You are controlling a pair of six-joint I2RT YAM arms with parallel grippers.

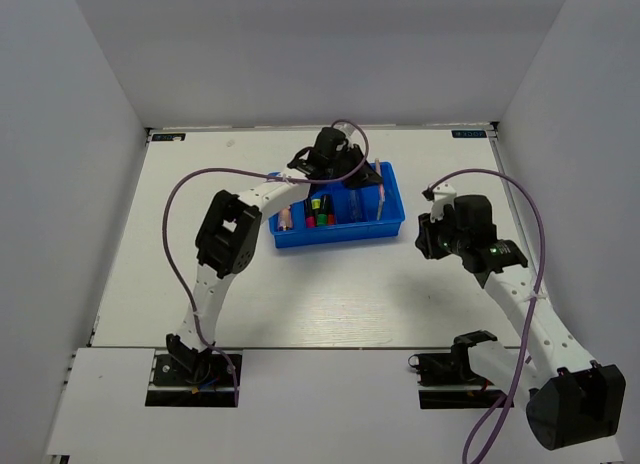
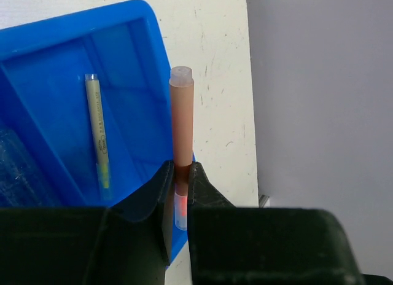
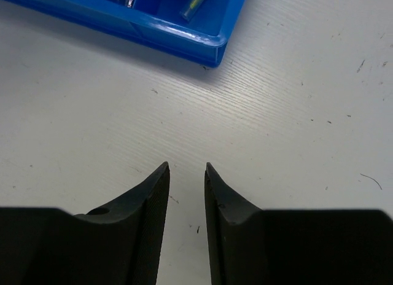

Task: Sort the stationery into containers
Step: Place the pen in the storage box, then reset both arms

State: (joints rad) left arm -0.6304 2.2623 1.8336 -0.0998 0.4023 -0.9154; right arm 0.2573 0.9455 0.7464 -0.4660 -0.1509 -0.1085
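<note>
The blue tray (image 1: pixel 392 199) with four narrow compartments sits at the table's middle. My left gripper (image 1: pixel 358 176) hangs over its far right part. In the left wrist view the left gripper (image 2: pixel 181 169) is shut on a thin pink stick (image 2: pixel 182 119), held over the tray's right wall (image 2: pixel 153 64). A pale stick with a yellow-green end (image 2: pixel 98 134) lies in the compartment below. Highlighters (image 1: pixel 320 209) and a clear pen (image 1: pixel 357 206) lie in the middle compartments, pink items (image 1: pixel 286 219) in the left one. My right gripper (image 1: pixel 432 239) is open and empty over the table (image 3: pixel 276 113), right of the tray.
The tray's near right corner (image 3: pixel 209 48) shows at the top of the right wrist view, with a green-yellow item (image 3: pixel 196 2) inside. Grey walls enclose the white table (image 1: pixel 200 274) on three sides. The left arm's cable (image 1: pixel 185 199) loops over the table's left part.
</note>
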